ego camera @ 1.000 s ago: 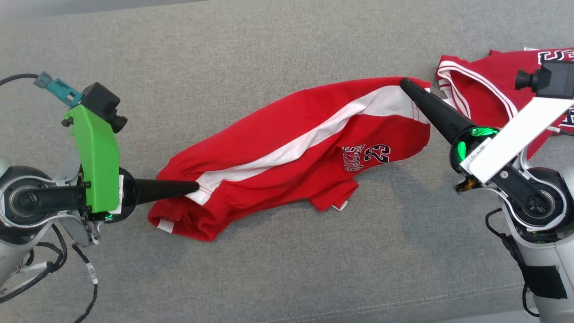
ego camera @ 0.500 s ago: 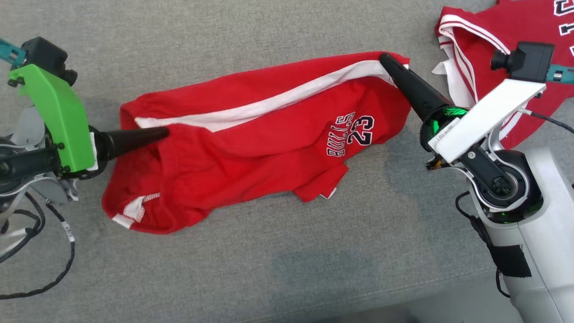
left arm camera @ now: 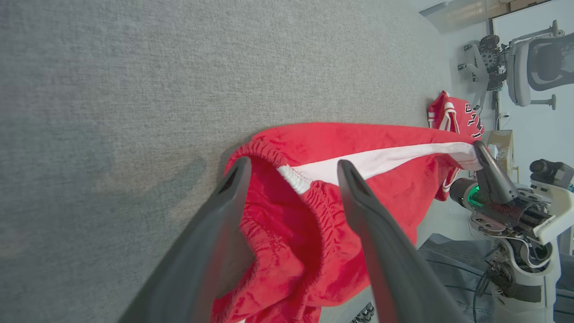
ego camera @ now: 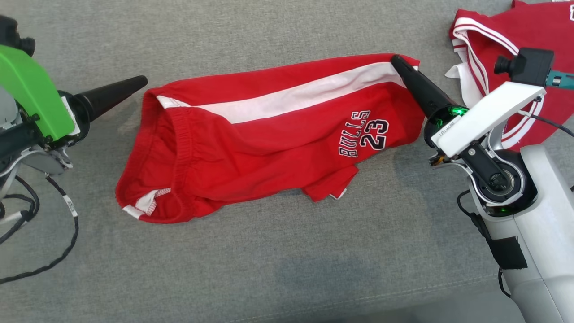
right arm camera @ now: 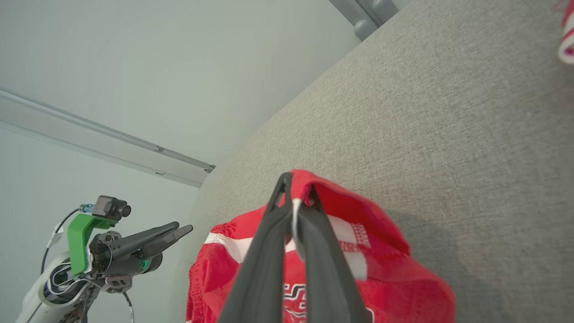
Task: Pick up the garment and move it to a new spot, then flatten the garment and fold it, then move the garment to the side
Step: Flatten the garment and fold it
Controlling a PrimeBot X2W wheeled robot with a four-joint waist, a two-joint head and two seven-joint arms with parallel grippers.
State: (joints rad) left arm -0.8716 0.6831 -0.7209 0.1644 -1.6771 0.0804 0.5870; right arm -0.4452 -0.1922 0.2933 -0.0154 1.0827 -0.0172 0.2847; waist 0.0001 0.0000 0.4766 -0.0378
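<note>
garment (ego camera: 269, 134) spread on grey cushion (ego camera: 269, 269) | our left jaws wide apart, empty, beside waistband (ego camera: 181, 148) | our right jaws pinched on its far corner | risk: pulling one-sided, we could ruck the cloth

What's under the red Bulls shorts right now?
The red shorts lie on the grey cushion, which shows around them. A hem corner pokes out below. Anything beneath the cloth is covered.
</note>
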